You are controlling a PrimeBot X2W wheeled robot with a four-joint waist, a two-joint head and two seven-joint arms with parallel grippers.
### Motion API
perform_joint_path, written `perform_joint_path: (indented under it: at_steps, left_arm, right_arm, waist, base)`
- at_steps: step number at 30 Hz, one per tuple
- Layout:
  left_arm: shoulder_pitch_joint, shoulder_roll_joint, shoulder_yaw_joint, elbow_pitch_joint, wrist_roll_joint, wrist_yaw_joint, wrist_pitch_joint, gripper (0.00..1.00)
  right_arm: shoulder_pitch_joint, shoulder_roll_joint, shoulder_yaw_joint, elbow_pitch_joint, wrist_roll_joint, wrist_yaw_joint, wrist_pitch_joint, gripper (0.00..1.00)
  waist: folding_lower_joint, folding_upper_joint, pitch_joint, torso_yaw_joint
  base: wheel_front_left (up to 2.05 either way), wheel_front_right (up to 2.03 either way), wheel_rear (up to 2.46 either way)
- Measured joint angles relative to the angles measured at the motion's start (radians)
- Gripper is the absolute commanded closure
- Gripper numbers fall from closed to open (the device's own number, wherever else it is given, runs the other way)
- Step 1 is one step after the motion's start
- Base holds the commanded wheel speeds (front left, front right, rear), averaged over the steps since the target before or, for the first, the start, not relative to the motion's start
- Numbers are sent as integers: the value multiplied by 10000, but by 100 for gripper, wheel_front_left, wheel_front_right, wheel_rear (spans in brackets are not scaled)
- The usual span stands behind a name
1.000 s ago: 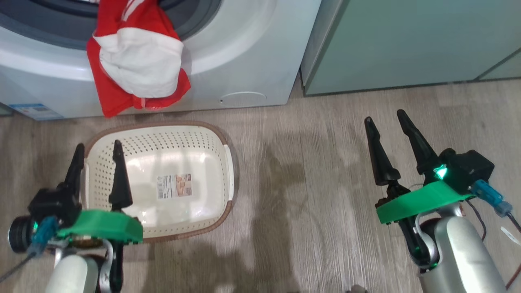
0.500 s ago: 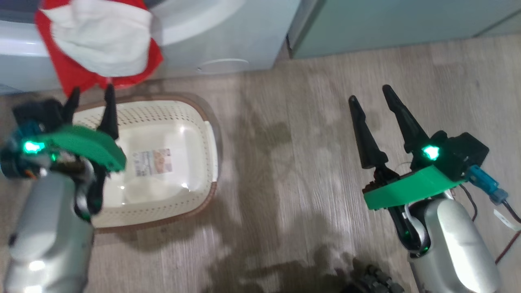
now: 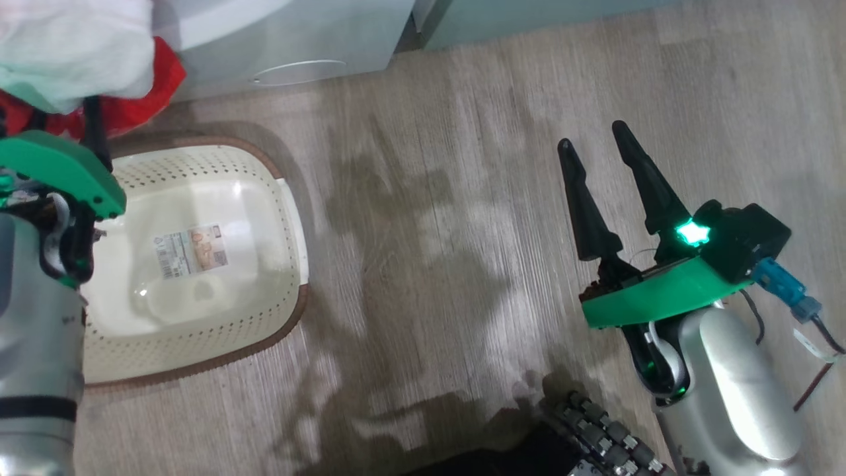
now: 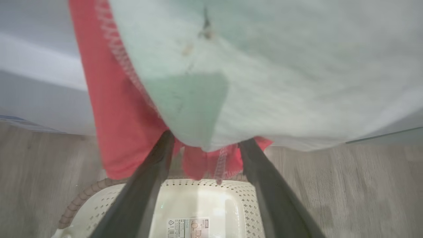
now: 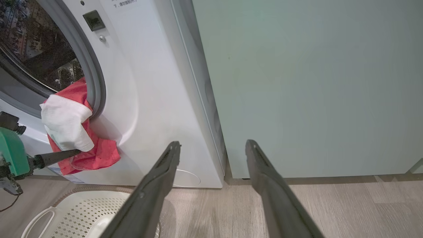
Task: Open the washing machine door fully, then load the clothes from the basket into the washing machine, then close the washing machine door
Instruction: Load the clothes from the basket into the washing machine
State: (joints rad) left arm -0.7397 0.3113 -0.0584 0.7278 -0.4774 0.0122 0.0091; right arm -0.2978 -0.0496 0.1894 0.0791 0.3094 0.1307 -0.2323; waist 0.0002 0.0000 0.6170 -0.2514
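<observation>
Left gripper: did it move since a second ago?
Yes. The left gripper went forward over the basket, up to the clothes hanging from the washing machine.

Before me the red-and-white clothes (image 5: 71, 132) hang half out of the open porthole (image 5: 39, 49) of the washing machine (image 5: 155, 92), draped down its white front. The cream basket (image 3: 218, 162) stands upright on the floor (image 3: 462, 198) beneath.

clothes (image 5: 67, 124) over washer lip (image 5: 96, 82), rt floor (image 3: 429, 198) free
</observation>
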Motion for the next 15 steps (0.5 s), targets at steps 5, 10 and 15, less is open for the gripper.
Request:
perform_joint_path:
  at_steps: [5, 10, 15]
  left_arm:
    - [-533, 86, 2, 715, -90, -161, -8, 0]
    - [-1056, 117, 19, 1396, -238, -303, -105, 100]
    - [-1070, 115, -119, 1578, -228, -372, -102, 100]
  right_arm:
    - [-52, 0, 144, 127, 69, 0, -61, 0]
    - [-305, 2, 198, 194, 136, 0, -123, 0]
    - [-311, 2, 107, 299, 182, 0, -150, 0]
  waist:
    - [0, 0, 101, -120]
    - [-1, 0, 119, -233]
    - [-1, 0, 14, -162]
  base:
    - [0, 0, 0]
    - [0, 0, 0]
    - [0, 0, 0]
